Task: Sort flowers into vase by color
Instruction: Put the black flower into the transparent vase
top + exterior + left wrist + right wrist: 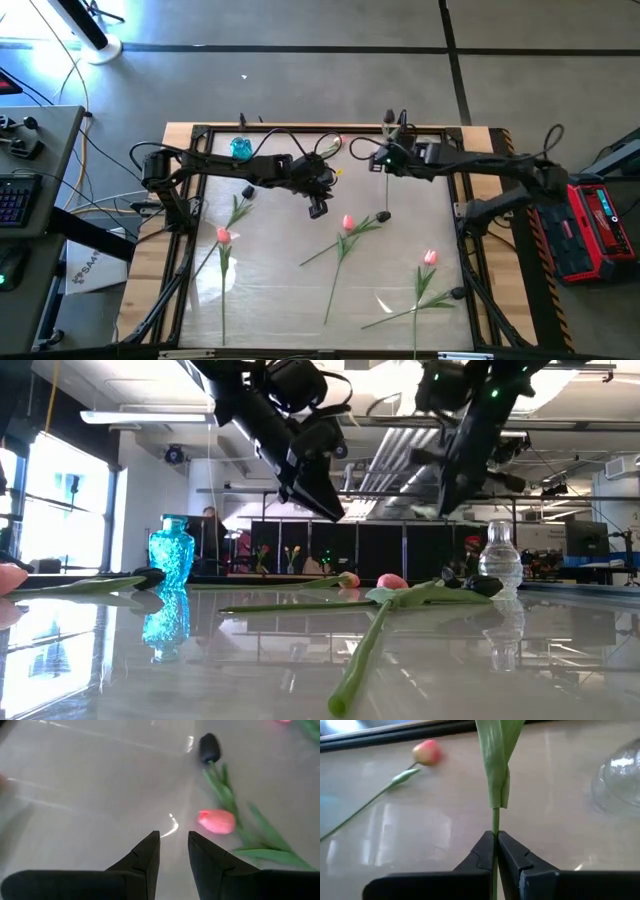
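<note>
The right gripper point(495, 851) was clamped tight on a green flower stem point(495, 820). The left gripper point(173, 856) hung partly open above the table point(90, 795), holding nothing, near a pink tulip point(217, 820).

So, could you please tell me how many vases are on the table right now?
2. A blue vase stands toward the left arm's side, and a clear glass vase toward the right arm's side, both near the table's far edge. None seems hidden.

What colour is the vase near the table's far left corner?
The vase is translucent turquoise blue, seen best in the low view.
</note>
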{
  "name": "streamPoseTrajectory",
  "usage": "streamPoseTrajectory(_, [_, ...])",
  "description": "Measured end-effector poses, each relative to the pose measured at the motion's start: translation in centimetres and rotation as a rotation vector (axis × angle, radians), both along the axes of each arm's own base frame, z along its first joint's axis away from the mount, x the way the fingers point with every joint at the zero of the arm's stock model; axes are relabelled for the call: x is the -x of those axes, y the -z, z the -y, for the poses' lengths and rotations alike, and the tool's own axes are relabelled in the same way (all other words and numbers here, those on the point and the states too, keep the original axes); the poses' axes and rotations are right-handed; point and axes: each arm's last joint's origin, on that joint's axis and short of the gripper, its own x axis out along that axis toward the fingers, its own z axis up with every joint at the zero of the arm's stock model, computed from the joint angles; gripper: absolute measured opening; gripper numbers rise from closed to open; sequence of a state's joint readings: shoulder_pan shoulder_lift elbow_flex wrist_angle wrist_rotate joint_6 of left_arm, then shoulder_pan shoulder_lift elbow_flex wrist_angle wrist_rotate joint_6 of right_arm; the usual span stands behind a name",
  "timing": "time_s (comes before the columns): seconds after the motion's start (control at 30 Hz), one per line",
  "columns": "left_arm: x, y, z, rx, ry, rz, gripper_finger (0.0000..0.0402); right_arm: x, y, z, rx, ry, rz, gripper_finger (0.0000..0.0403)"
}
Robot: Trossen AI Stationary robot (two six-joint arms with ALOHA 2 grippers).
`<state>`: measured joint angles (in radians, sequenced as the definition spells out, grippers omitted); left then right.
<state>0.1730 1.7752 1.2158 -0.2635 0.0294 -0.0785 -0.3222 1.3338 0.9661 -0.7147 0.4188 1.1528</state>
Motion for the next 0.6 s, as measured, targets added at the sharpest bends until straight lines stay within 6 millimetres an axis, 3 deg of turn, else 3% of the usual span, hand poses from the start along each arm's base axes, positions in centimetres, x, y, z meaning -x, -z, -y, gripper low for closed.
streamPoseTrajectory(0.17, [-0.2,-0.2,0.3,0.062,0.033,0.031,0.0091,0.1,-1.5,-2.0,0.085,-0.095,0.035,0.0])
streamPoseTrajectory(0.4, [-0.6,-0.7,0.8,0.13,0.169,0.102,0.0091,-1.5,-2.5,-4.4,0.215,-0.205,0.126,0.0])
streamPoseTrajectory(0.6, [-1.5,-2.0,0.9,0.214,0.257,0.274,0.0091,-1.8,-4.8,-5.6,0.368,-0.383,0.194,0.0])
